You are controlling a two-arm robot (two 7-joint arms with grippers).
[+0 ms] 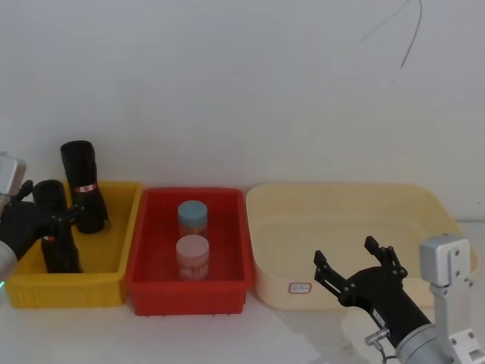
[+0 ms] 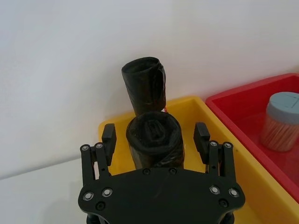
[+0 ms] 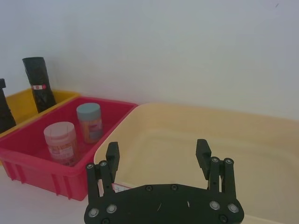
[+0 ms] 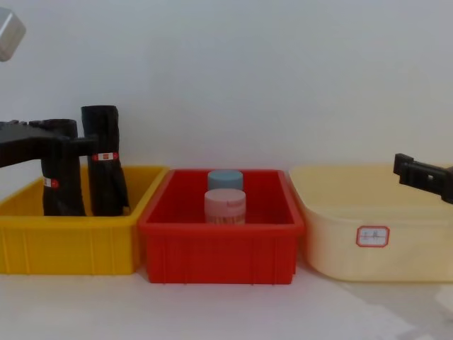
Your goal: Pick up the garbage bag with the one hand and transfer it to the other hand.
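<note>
Our right gripper (image 1: 345, 254) hovers wide open at five o'clock, likely ready to receive, while at nine o'clock our left gripper (image 2: 155, 133) flanks the garbage bag (image 1: 59, 246), upright in the yellow bin (image 1: 68, 290), fingers spread for a grasp.

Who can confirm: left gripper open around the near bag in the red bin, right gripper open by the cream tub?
No. The bag stands in the yellow bin, not the red one; the head view shows it. Rest holds: left gripper open around it, right gripper open by the cream tub.
</note>
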